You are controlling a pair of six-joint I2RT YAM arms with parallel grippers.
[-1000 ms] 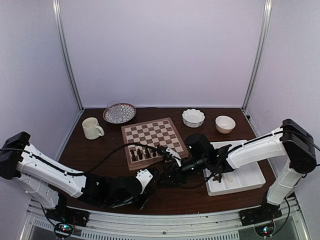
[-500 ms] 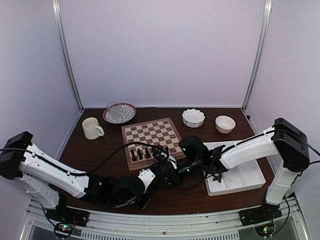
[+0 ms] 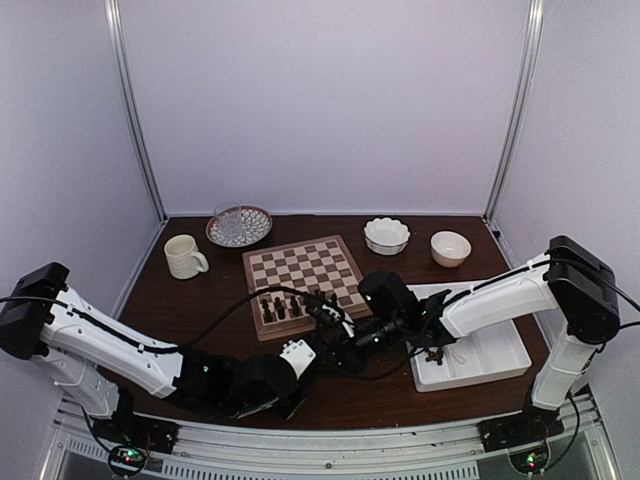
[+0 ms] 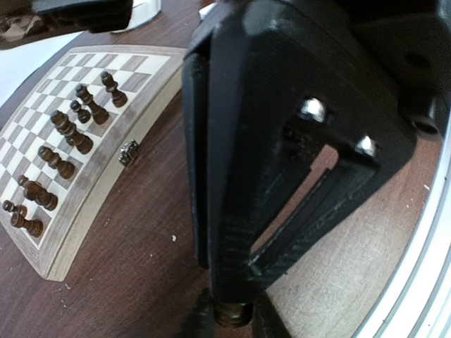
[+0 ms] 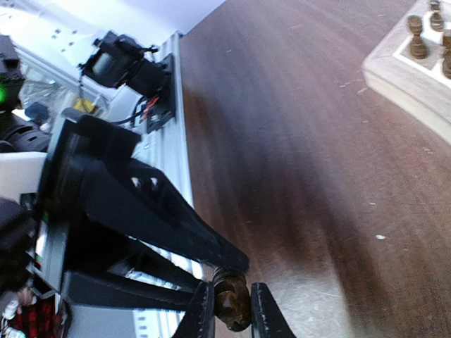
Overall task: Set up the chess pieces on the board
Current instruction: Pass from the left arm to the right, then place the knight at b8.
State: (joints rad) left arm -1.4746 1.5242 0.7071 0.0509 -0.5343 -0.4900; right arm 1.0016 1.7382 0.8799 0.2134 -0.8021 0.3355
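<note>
Soft, even light from above fills the overhead view. The pale walls [image 3: 320, 100] carry a lilac cast, and the dark surface [image 3: 200, 300] shows only faint shadows. In the right wrist view the surface is smeared with blur, a pale sheen lies toward its near edge, and the upper left corner is blown out. The piece [image 5: 230, 303] in the right end effector [image 5: 232, 313] looks soft. In the left wrist view that end effector looms black and unfocused, and the board [image 4: 77, 162] bows.
</note>
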